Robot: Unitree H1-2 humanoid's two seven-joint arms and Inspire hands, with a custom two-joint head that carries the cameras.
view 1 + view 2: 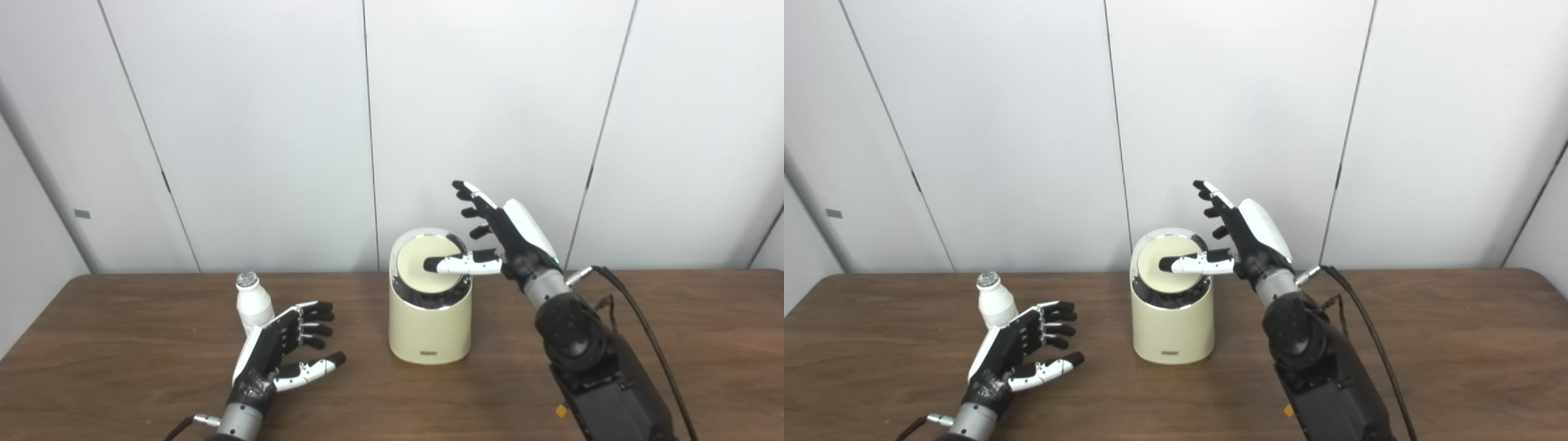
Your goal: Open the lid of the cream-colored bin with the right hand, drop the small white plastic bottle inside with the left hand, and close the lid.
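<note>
Standing upright near the middle of the brown wooden surface [674,318], a little toward its far edge, the cream-colored bin [430,324] has its round lid [422,260] closed, the glossy rim showing as a dark crescent in front of it; the right hand [499,236] hangs over the bin from the bin's right side, its thumb [459,264] stretched level above the lid and not yet touching it, while the other fingers [473,197] are spread wide and raised above the far rim, holding nothing; a black cable [637,318] trails from the wrist down along the dark forearm toward the near edge. The small white plastic bottle [253,304] stands upright to the left of the bin, well apart from it, close to the far edge of the surface, its silvery cap on top; the left hand [278,352] sits just in front of the bottle and slightly to its right, palm turned toward the bin, fingers apart and gently curled, empty; whether its back touches the bottle I cannot tell. Pale wall panels [245,122] rise behind the far edge.
</note>
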